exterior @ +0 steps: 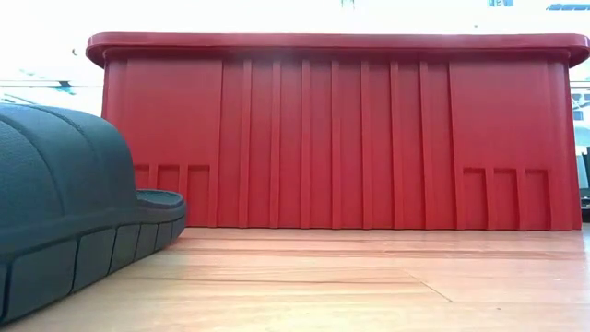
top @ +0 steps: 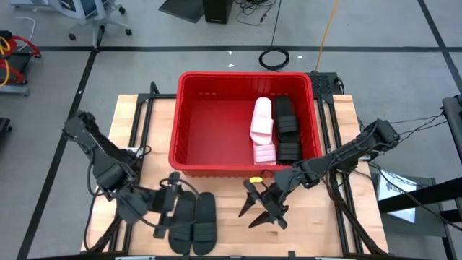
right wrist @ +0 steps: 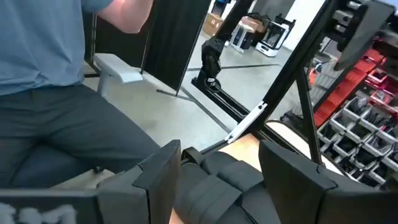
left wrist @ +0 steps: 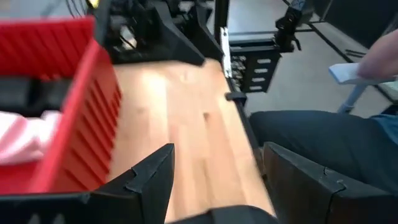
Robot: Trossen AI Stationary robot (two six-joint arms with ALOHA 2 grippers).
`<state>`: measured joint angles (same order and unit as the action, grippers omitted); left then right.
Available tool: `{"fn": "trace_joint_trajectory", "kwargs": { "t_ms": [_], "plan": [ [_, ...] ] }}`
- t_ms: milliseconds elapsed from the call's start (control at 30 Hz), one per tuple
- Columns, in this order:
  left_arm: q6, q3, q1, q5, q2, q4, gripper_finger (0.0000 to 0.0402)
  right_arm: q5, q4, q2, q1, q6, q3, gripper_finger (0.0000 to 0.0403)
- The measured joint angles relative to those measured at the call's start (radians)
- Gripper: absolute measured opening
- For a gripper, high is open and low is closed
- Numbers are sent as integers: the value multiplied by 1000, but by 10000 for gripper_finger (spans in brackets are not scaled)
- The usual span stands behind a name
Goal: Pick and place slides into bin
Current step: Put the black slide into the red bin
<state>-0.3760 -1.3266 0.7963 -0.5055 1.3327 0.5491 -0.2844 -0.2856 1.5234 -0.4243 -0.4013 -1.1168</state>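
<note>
The large red plastic bin (top: 189, 123) with ribbed walls sits on the wooden tabletop (top: 231, 231), two pale pink and two black slides (top: 288, 130) inside. Two more black ribbed slides (top: 193, 220) lie near the front-left edge. The left gripper (top: 164, 214) hovers released beside them; the right gripper (top: 261, 209) hangs released nearby.

Two dark jointed arms w/ thin black cables alongside are seen. Left gripper (top: 167, 211) & right gripper (top: 261, 209): black wedge-shaped fingers, moulded ridges.
</note>
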Motion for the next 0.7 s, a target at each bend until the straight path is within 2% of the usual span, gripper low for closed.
{"fn": "trace_joint_trajectory", "kwargs": {
  "t_ms": [100, 300, 700],
  "plan": [
    [-60, 0, 0, 31, 30, 0, 241, 9, -5, 0, -7, 23, 0, 208],
    [-146, 0, 0, 110, 119, 3, 241, 109, -2, 0, -45, 38, 0, 203],
    [-244, 0, -9, 120, 298, 37, 241, 302, -3, -31, -179, 42, 0, 201]
  ]
}}
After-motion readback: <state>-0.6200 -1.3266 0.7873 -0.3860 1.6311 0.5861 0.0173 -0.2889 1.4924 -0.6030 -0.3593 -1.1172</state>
